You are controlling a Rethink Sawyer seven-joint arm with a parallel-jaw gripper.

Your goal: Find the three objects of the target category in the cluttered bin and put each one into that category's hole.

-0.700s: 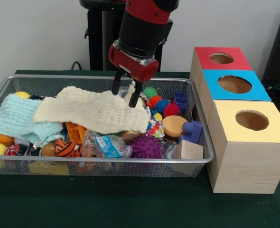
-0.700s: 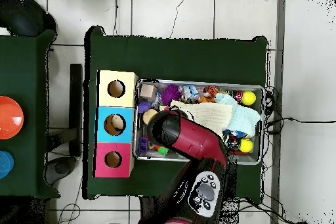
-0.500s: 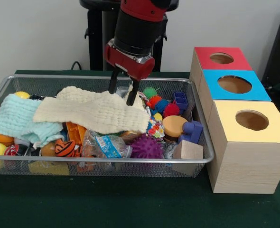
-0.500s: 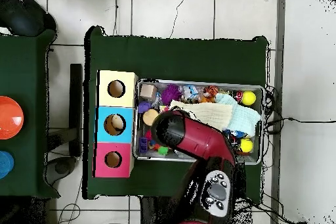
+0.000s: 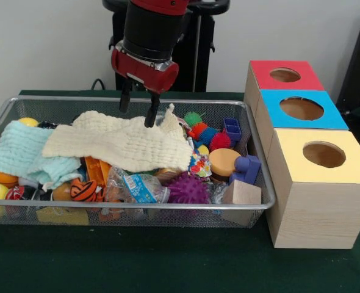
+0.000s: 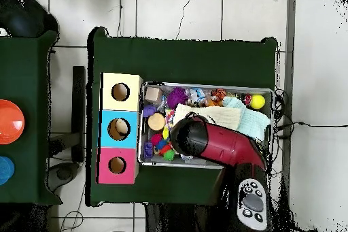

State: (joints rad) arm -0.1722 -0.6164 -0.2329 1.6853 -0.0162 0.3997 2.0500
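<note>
The claw (image 5: 137, 112) is seen above the bin (image 5: 137, 206), its two dark fingers spread apart with nothing between them. The tips are held just over the far edge of a cream cloth (image 5: 119, 144) draped across the clutter; whether that cloth is touched cannot be told. In the overhead view the claw is hidden under the red arm (image 6: 217, 145), which is laid across the bin's robot-side half.

A pale blue cloth (image 5: 18, 154) is spread beside the cream one at the bin's other end. Only one confetti-patched lump (image 5: 199, 165) is made out, partly tucked under the cream cloth's edge, next to a tan disc (image 5: 223, 161) and behind a purple spiky ball (image 5: 188, 189). The other two lumps are not located.

A clear wrapper with a blue label (image 5: 137, 186), a wooden block (image 5: 241, 194) and a blue block (image 5: 247, 168) are seen near the bin's front rim.

Three boxes are lined up on the green counter (image 5: 168, 262) beside the bin. A hole (image 5: 324, 154) is cut in each top, the yellow-topped box (image 5: 323, 198) nearest the camera, with the blue-topped box (image 5: 302, 110) and red-topped box (image 5: 284, 74) behind it.
</note>
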